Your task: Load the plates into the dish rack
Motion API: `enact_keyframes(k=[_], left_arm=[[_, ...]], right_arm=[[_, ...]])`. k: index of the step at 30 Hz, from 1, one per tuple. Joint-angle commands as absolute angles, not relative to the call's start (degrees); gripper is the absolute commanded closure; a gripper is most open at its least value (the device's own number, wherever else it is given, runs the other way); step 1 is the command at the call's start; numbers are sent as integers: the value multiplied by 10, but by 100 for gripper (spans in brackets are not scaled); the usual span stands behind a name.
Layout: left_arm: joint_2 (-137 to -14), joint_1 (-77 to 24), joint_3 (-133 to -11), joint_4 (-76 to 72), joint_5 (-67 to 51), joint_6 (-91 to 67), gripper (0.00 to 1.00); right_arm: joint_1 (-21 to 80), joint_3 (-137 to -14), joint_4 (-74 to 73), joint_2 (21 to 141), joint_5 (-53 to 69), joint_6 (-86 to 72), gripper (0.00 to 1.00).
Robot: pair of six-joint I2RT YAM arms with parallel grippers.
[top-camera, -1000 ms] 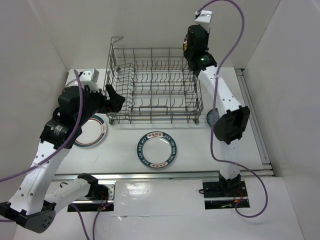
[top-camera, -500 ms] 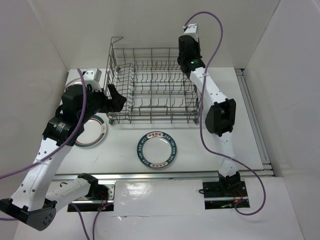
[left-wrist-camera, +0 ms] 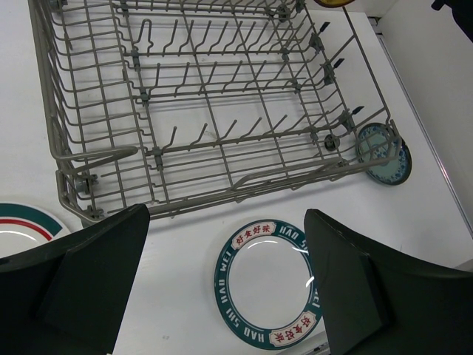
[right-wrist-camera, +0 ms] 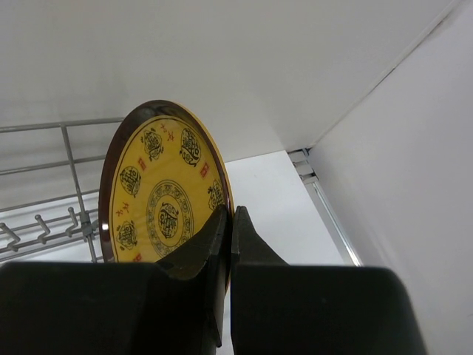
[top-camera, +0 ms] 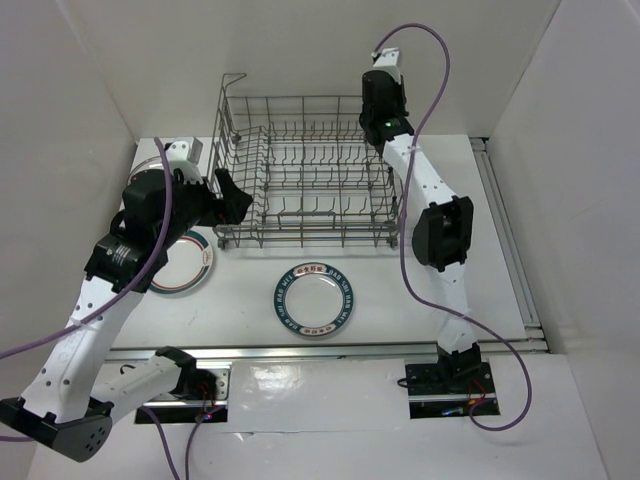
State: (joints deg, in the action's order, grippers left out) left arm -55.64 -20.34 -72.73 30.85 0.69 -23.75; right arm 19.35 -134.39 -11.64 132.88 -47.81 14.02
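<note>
Evidently the right jaws clamp the yellow plate [right-wrist-camera: 166, 196] on edge, ready for the dish rack [top-camera: 300, 232] tines; left jaws gape empty.

The dish rack [top-camera: 310, 170] is grey metal wire with a dull sheen. The yellow plate [right-wrist-camera: 166, 196] and the lettered plate [left-wrist-camera: 270, 285] look glazed and glossy. The counter [top-camera: 400, 300] is smooth matt white. The left pincer [left-wrist-camera: 225, 216] and right pincer [right-wrist-camera: 230, 214] look like matt black plastic.

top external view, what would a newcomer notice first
The big grey dish rack fills the far middle of the table. The right hand pinches a yellow plate on edge at its far right corner. A blue-lettered plate lies flat just in front.
</note>
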Motion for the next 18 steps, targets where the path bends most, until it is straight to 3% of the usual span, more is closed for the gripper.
enact_keyframes(k=[1,18], left_arm=[[-545,-201,-730,293,-1,-227,0],[-540,-201,-730,293,-12,-227,0]], right_arm=[[193,-1360,-77,1342,-479,147,100],[204,-1362,-69,1381,-473,153,100]])
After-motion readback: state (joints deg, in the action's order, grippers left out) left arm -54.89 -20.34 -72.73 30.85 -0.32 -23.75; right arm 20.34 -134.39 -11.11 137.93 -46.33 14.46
